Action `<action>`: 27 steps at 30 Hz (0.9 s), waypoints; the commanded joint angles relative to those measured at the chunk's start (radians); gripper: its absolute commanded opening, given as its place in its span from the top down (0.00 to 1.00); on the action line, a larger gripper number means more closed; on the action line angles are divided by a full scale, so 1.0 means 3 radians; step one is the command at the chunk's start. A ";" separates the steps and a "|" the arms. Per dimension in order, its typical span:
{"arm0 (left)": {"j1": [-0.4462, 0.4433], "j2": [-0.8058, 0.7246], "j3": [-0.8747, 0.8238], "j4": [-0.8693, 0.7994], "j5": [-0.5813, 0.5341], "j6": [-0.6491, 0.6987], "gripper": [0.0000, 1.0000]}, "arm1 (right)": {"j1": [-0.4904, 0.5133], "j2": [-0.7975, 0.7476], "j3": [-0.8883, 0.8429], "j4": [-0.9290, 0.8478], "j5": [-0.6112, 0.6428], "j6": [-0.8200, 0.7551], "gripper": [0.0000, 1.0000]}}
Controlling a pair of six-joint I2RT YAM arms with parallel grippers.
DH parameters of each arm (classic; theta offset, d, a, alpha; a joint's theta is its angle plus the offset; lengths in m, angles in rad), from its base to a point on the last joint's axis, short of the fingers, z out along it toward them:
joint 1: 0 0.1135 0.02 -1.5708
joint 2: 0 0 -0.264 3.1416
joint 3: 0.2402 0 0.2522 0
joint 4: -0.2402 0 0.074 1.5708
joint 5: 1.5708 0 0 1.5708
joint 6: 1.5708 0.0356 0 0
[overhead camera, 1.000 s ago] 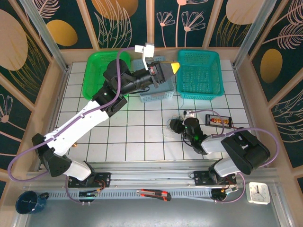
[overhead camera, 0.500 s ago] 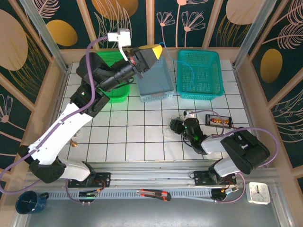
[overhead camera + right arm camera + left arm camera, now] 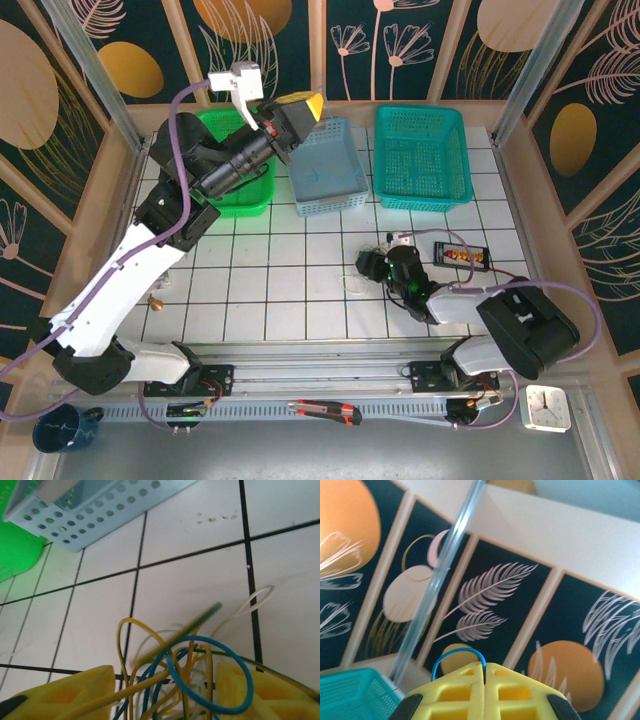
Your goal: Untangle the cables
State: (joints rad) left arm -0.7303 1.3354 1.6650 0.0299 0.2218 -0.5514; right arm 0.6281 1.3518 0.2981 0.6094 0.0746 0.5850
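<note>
My left gripper (image 3: 300, 105) is raised high over the back of the table, between the green and light blue baskets. Its yellow fingers (image 3: 465, 695) are pressed together on a thin blue cable (image 3: 457, 651) that loops out from the tips. The cables (image 3: 185, 665) are a loose knot of yellow, blue, green and white wires lying on the white tiles. My right gripper (image 3: 165, 692) is low over that tangle (image 3: 358, 276), its yellow fingers (image 3: 65, 692) wide apart, with the wires loose between them.
Three baskets line the back: green (image 3: 215, 150), light blue (image 3: 325, 170) and teal (image 3: 422, 155). A black terminal strip (image 3: 462, 256) lies right of the tangle. A box cutter (image 3: 325, 410), a clock (image 3: 547, 407) and a mug (image 3: 60, 428) sit by the near rail.
The left arm has swung up and to the left, from over the light blue basket toward the green one, still pinching the blue cable. The right gripper's jaws have spread wider.
</note>
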 commanded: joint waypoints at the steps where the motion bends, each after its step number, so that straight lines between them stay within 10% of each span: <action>1: 0.0105 -0.0088 -0.0207 -0.0039 -0.0195 0.0088 1.00 | 0.0032 -0.0235 0.0177 -0.0392 -0.0073 -0.0041 0.38; 27: 0.1506 0.0070 -0.0747 0.0075 -0.0324 0.0097 1.00 | 0.0018 -0.0953 0.0896 -0.1703 0.0102 -0.0105 0.21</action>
State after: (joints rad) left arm -0.3286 1.3373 1.4582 0.0055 0.1215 -0.5236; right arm 0.6319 1.0966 0.5285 0.1574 0.0715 0.5594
